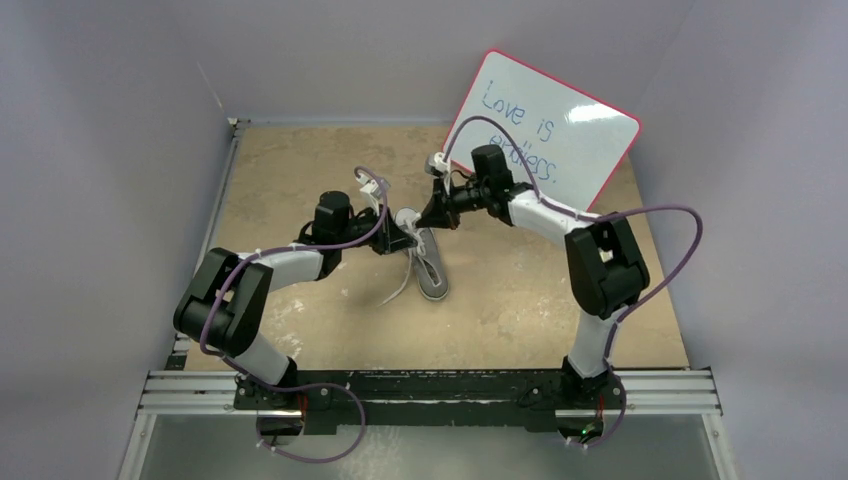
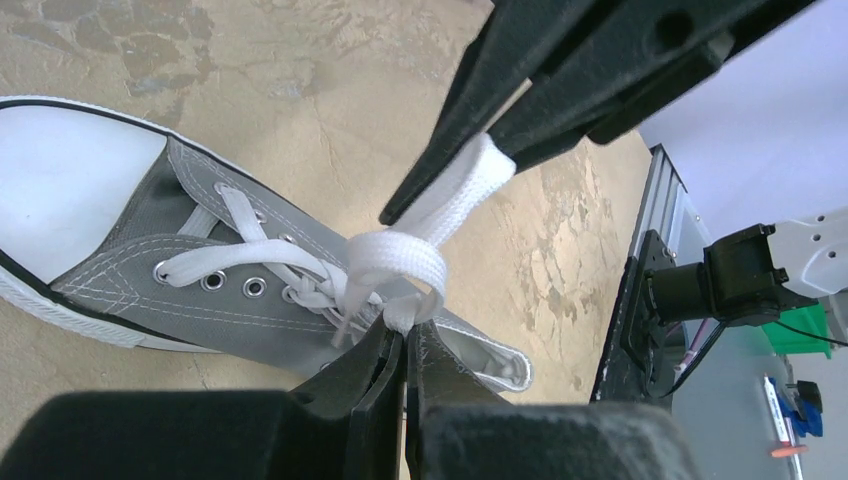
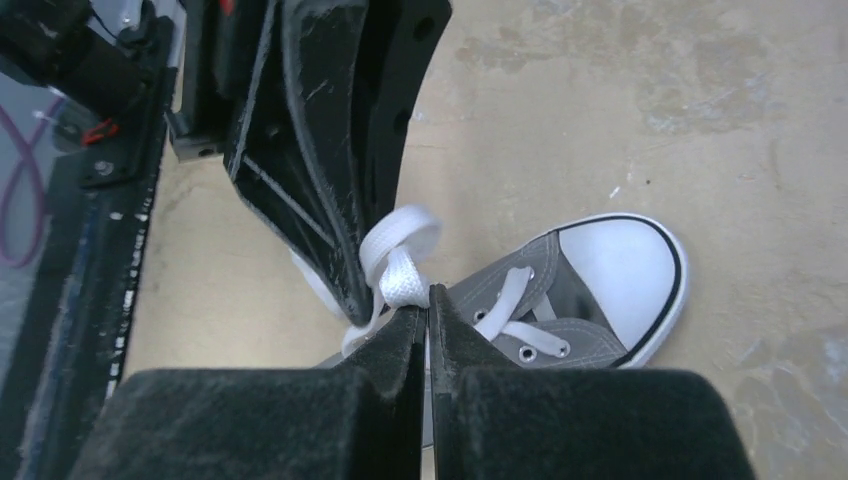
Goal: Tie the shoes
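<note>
- Black fingers [image 2: 370, 385] of the left gripper [image 2: 407, 335] are clenched on a strand of the white flat lace [image 2: 395, 262], at 6 o'clock in the left wrist view. No gap shows between the pads.
- The right gripper [image 3: 428, 300] is likewise clamped on the lace, at 6 o'clock in its own view. From the left wrist it nips the other strand at 1 o'clock.
- Between the two pinches the lace wraps round itself in one thick turn, just above the eyelets of the small grey canvas low-top sneaker [image 2: 180, 305].
- Reading: each arm holds one strand so that opposite pulls can cinch the turn down. The knot does not look seated and no bow has formed.
- Top view: the left gripper comes in from 9 o'clock and the right from 2 o'clock, tips nearly meeting over the sneaker. This opposed approach suits a pull apart.
- The sneaker sits near the middle of the tan mottled table top [image 1: 300, 180], at 6 o'clock from the grippers. Cannot tell whether its heel is lifted.
- A loose length of lace trails on the table at 7 o'clock from the sneaker.
- Look of the sneaker: white rubber toe cap edged by a thin dark line, white sole, metal eyelets, pale stitching. The lace crossings over the tongue are slack and uneven.
- A red-rimmed whiteboard [image 1: 560, 125] leans at 1 o'clock, well apart and playing no part.
</note>
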`<state>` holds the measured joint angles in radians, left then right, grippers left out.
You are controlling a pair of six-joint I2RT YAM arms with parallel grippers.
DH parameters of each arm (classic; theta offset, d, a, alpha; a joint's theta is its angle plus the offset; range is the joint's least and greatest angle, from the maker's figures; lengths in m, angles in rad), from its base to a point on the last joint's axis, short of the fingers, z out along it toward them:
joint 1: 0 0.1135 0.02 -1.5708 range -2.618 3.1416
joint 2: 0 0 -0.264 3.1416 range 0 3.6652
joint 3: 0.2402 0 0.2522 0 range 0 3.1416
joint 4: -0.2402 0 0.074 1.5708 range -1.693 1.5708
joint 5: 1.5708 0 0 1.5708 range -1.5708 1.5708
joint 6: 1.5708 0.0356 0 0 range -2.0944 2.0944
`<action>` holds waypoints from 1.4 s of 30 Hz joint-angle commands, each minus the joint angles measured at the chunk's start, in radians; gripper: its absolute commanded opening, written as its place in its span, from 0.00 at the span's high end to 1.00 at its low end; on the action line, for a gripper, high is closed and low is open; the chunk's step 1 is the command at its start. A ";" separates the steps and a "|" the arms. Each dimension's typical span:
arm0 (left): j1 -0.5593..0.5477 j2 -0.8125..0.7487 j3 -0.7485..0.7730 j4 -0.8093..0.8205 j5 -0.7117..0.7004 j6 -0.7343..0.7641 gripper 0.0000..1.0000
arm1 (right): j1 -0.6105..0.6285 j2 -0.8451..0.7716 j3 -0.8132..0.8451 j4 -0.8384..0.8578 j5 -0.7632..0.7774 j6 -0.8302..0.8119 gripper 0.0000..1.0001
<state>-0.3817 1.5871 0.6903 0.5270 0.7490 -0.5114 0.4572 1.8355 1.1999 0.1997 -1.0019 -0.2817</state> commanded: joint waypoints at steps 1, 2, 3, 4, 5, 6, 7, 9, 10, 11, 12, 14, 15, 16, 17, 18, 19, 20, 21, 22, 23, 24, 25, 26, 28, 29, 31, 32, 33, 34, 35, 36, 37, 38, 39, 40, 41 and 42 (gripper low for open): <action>0.004 -0.036 0.044 0.014 0.035 0.041 1.00 | -0.006 0.125 0.267 -0.529 -0.110 -0.088 1.00; 0.004 -0.035 0.045 0.014 0.039 0.043 1.00 | -0.006 0.178 0.358 -0.664 -0.107 -0.149 1.00; 0.004 -0.033 0.046 0.014 0.040 0.045 1.00 | -0.003 0.217 0.417 -0.756 -0.115 -0.173 1.00; 0.004 -0.030 0.048 0.016 0.042 0.044 1.00 | -0.003 0.246 0.456 -0.829 -0.126 -0.178 1.00; 0.004 -0.027 0.051 0.023 0.044 0.039 1.00 | -0.002 0.259 0.469 -0.845 -0.135 -0.172 1.00; 0.004 -0.022 0.053 0.032 0.045 0.034 1.00 | -0.002 0.260 0.462 -0.834 -0.134 -0.156 1.00; 0.004 -0.020 0.055 0.043 0.045 0.029 1.00 | -0.002 0.254 0.444 -0.814 -0.131 -0.138 1.00; 0.004 -0.018 0.055 0.061 0.044 0.021 1.00 | -0.002 0.251 0.423 -0.812 -0.142 -0.102 1.00; 0.004 -0.017 0.056 0.065 0.044 0.019 1.00 | -0.003 0.257 0.429 -0.837 -0.152 -0.097 1.00; 0.005 -0.015 0.057 0.065 0.043 0.020 1.00 | -0.003 0.266 0.444 -0.877 -0.163 -0.115 1.00; 0.006 -0.013 0.057 0.066 0.042 0.022 1.00 | -0.003 0.276 0.460 -0.916 -0.172 -0.138 1.00; 0.007 -0.012 0.057 0.067 0.044 0.022 1.00 | -0.005 0.291 0.480 -0.955 -0.180 -0.171 1.00; 0.007 -0.010 0.058 0.070 0.044 0.021 1.00 | -0.004 0.294 0.477 -0.954 -0.190 -0.174 1.00; 0.007 -0.006 0.059 0.076 0.043 0.019 1.00 | -0.004 0.299 0.471 -0.944 -0.201 -0.169 1.00; 0.007 -0.004 0.059 0.083 0.045 0.015 1.00 | -0.003 0.306 0.470 -0.936 -0.204 -0.168 1.00; 0.007 0.002 0.062 0.090 0.048 0.008 1.00 | -0.002 0.317 0.477 -0.941 -0.214 -0.175 1.00; 0.007 0.004 0.064 0.094 0.053 0.001 1.00 | -0.002 0.327 0.484 -0.956 -0.226 -0.185 1.00; 0.007 0.005 0.067 0.095 0.055 -0.002 1.00 | -0.002 0.335 0.488 -0.964 -0.240 -0.192 1.00; 0.007 0.004 0.069 0.095 0.055 -0.002 1.00 | -0.002 0.340 0.490 -0.964 -0.256 -0.199 1.00; 0.007 0.005 0.068 0.095 0.055 -0.003 1.00 | 0.001 0.344 0.489 -0.956 -0.267 -0.200 1.00; 0.007 0.006 0.068 0.094 0.054 -0.002 1.00 | 0.005 0.350 0.492 -0.951 -0.272 -0.199 1.00; 0.007 0.010 0.068 0.095 0.053 -0.002 1.00 | 0.011 0.357 0.498 -0.947 -0.273 -0.197 1.00; 0.007 0.014 0.070 0.100 0.053 -0.005 1.00 | 0.016 0.366 0.505 -0.944 -0.281 -0.197 1.00; 0.007 0.019 0.070 0.104 0.051 -0.008 1.00 | 0.017 0.373 0.510 -0.947 -0.291 -0.203 1.00; 0.007 0.027 0.072 0.104 0.044 -0.005 1.00 | 0.018 0.382 0.513 -0.955 -0.316 -0.212 1.00; 0.008 0.033 0.073 0.101 0.036 -0.004 1.00 | 0.017 0.382 0.514 -0.980 -0.320 -0.234 1.00; 0.009 0.054 0.080 0.094 0.034 -0.003 1.00 | 0.018 0.373 0.505 -0.990 -0.323 -0.257 1.00; 0.009 0.065 0.085 0.096 0.038 -0.007 1.00 | 0.017 0.371 0.501 -0.988 -0.323 -0.266 1.00; 0.009 0.078 0.088 0.104 0.041 -0.015 1.00 | 0.016 0.374 0.501 -0.987 -0.323 -0.271 1.00; 0.009 0.087 0.087 0.120 0.043 -0.025 1.00 | 0.016 0.377 0.504 -0.990 -0.326 -0.274 1.00; 0.009 0.094 0.086 0.131 0.044 -0.033 0.99 | 0.015 0.380 0.511 -0.998 -0.329 -0.281 1.00; 0.009 0.097 0.088 0.134 0.045 -0.036 0.98 | 0.016 0.381 0.516 -1.001 -0.333 -0.287 1.00; 0.009 0.099 0.089 0.135 0.047 -0.036 0.96 | 0.016 0.380 0.517 -1.002 -0.338 -0.289 1.00; 0.009 0.100 0.088 0.136 0.046 -0.036 0.95 | 0.016 0.378 0.517 -0.999 -0.337 -0.289 1.00; 0.009 0.100 0.086 0.135 0.047 -0.035 0.93 | 0.016 0.376 0.518 -0.999 -0.335 -0.291 1.00; 0.009 0.102 0.084 0.131 0.045 -0.031 0.91 | 0.016 0.375 0.518 -0.999 -0.334 -0.296 1.00; 0.009 0.104 0.083 0.125 0.046 -0.027 0.89 | 0.015 0.371 0.517 -0.999 -0.335 -0.302 1.00; 0.009 0.107 0.084 0.121 0.046 -0.024 0.88 | 0.015 0.368 0.515 -0.995 -0.336 -0.301 1.00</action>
<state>-0.3794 1.6848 0.7399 0.5896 0.7891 -0.5400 0.4591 2.2322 1.6779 -0.7605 -1.2545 -0.5480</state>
